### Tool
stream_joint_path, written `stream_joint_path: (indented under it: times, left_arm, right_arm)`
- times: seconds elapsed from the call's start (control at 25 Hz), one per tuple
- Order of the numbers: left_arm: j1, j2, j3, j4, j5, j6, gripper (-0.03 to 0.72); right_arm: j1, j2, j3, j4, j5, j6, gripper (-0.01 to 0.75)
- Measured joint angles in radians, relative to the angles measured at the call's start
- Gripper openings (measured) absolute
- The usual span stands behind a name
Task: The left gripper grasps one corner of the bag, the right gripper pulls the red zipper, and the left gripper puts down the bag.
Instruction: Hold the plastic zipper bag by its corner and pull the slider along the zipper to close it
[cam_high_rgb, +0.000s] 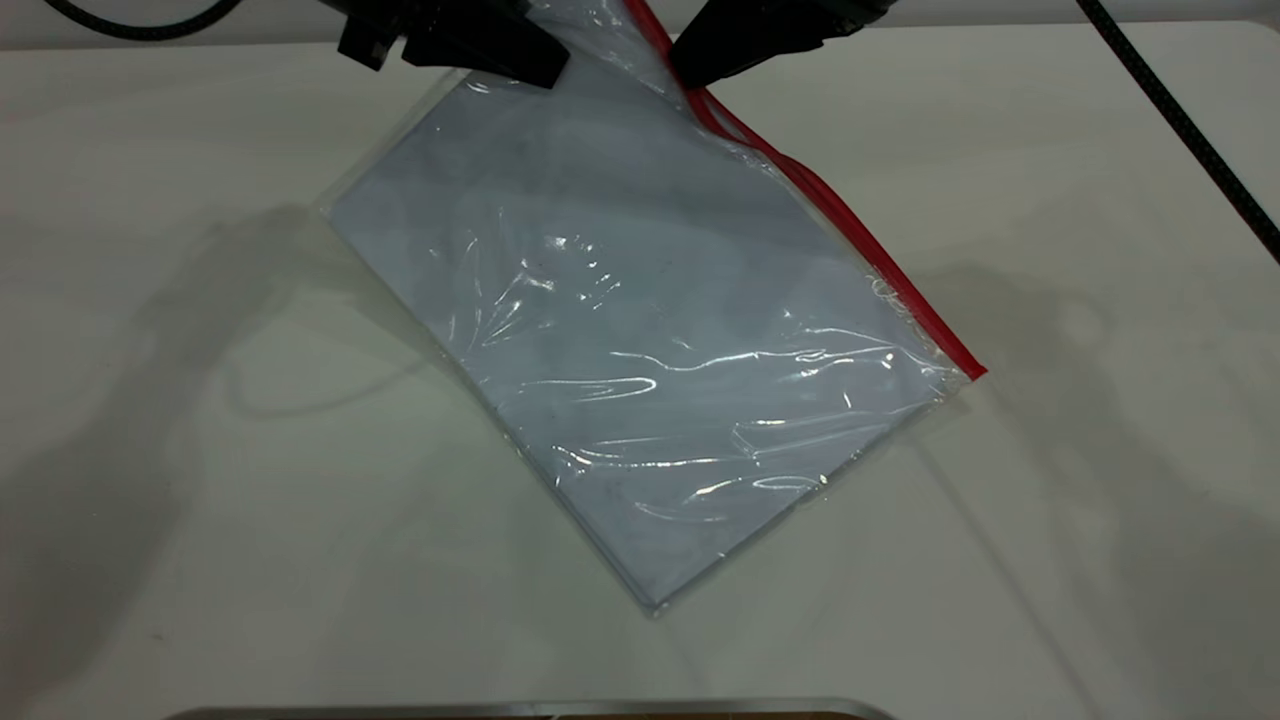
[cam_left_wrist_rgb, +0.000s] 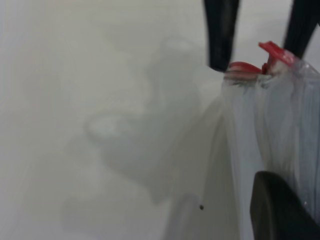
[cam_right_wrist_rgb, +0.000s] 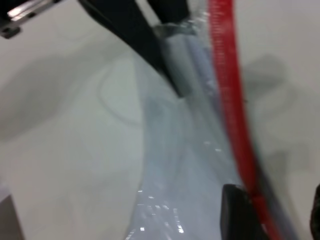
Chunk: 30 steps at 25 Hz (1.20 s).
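Clear plastic bag (cam_high_rgb: 640, 340) hangs tilted over table (cam_high_rgb: 150, 450), far corner clenched in left gripper (cam_high_rgb: 500, 45). Right gripper (cam_high_rgb: 700, 65) straddles red zipper (cam_high_rgb: 830, 205) near top; not yet gripping. Step: zip pull. Next: draw along strip.

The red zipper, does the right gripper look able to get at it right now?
Probably yes. The right gripper is already at the far end of the red zipper, with the strip running between its jaws in the right wrist view. The left gripper holds the bag at the corner beside it, not blocking the strip.
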Motion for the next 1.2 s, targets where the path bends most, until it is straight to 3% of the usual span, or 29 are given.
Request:
stream_joint_path:
  times: [0.24, 0.72, 1.2]
  left_arm:
    - [0.000, 0.000, 0.000, -0.002, -0.015, -0.006, 0.053]
    - [0.000, 0.000, 0.000, -0.024, -0.009, -0.049, 0.053]
    - [-0.001, 0.000, 0.000, -0.039, -0.008, -0.072, 0.053]
  right_arm:
    - [0.000, 0.001, 0.000, -0.001, 0.048, 0.000, 0.275]
    - [0.000, 0.001, 0.000, -0.001, 0.011, -0.001, 0.243]
    - [0.000, 0.002, 0.000, -0.025, -0.037, -0.001, 0.035]
